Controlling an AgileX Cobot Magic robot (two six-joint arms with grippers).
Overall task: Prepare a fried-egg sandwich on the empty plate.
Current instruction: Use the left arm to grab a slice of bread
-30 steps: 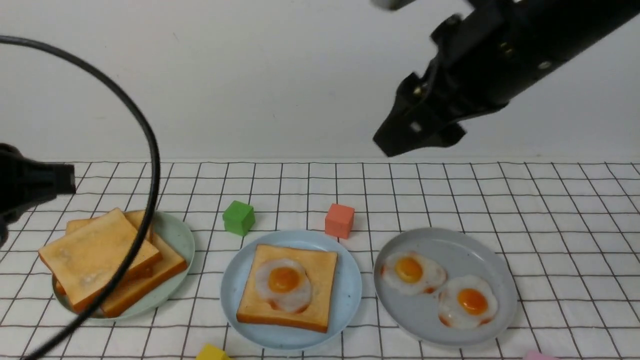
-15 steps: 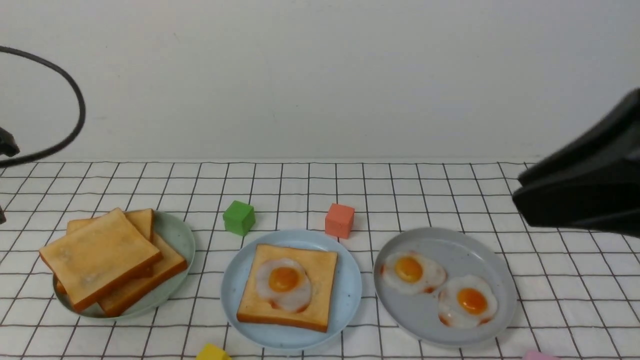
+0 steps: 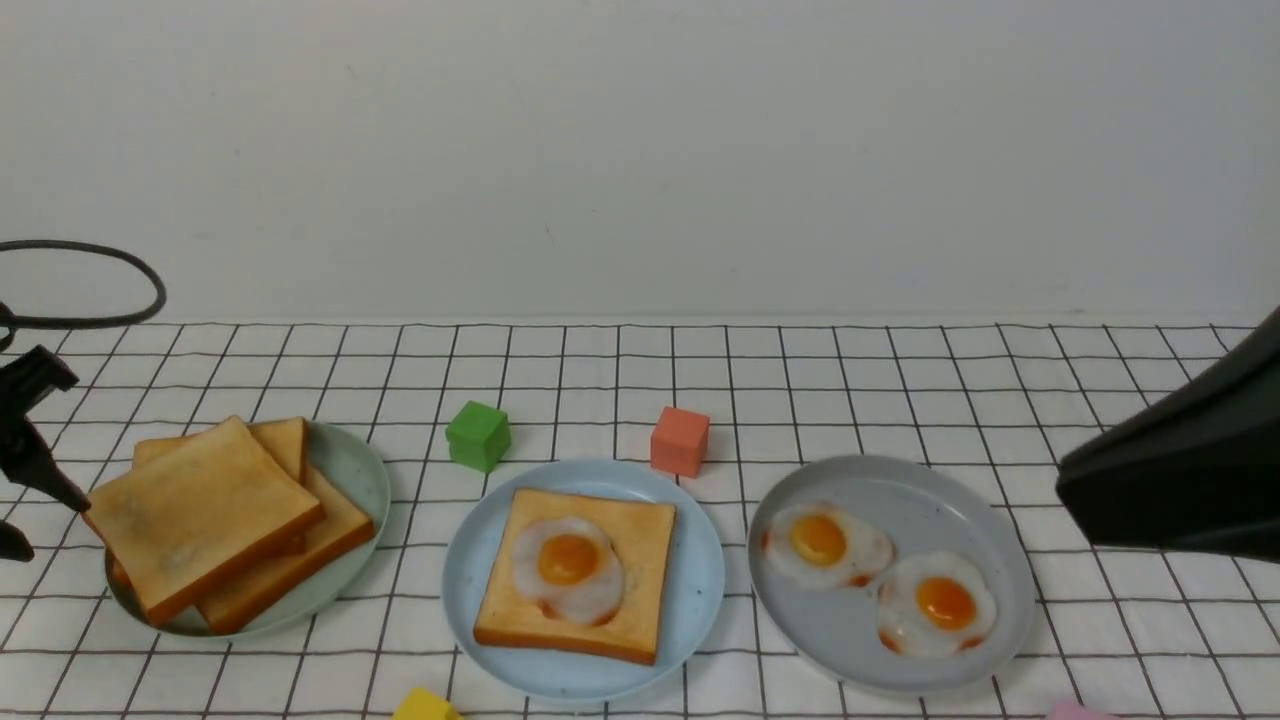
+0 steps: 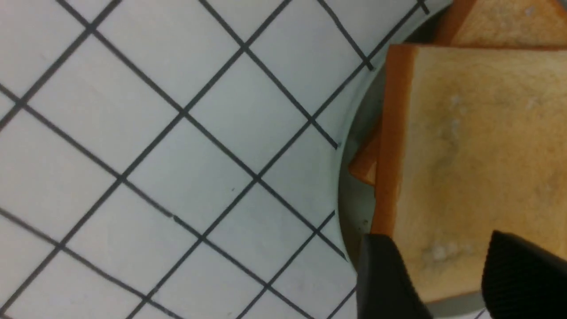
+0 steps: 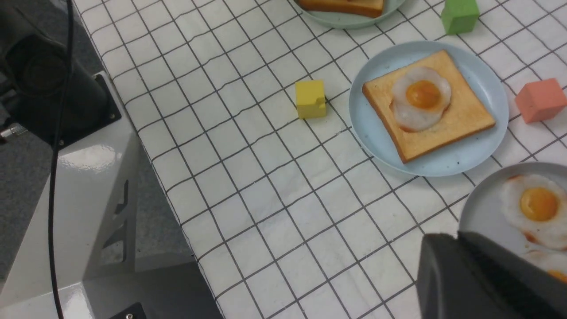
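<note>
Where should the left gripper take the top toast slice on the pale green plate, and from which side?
By its left edge: the top toast slice rests on the slices beneath, so that edge sits exposed above the pale green plate, likely leaving room for jaws above and below. Come from the robot's left, where the open left gripper is.

Black left gripper (image 3: pixel 48 524): coming down beside the stacked golden-brown toast slices (image 3: pixel 200 512), jaws spreading.
Black right gripper (image 3: pixel 1080 497): sinking rightward, opening.
</note>
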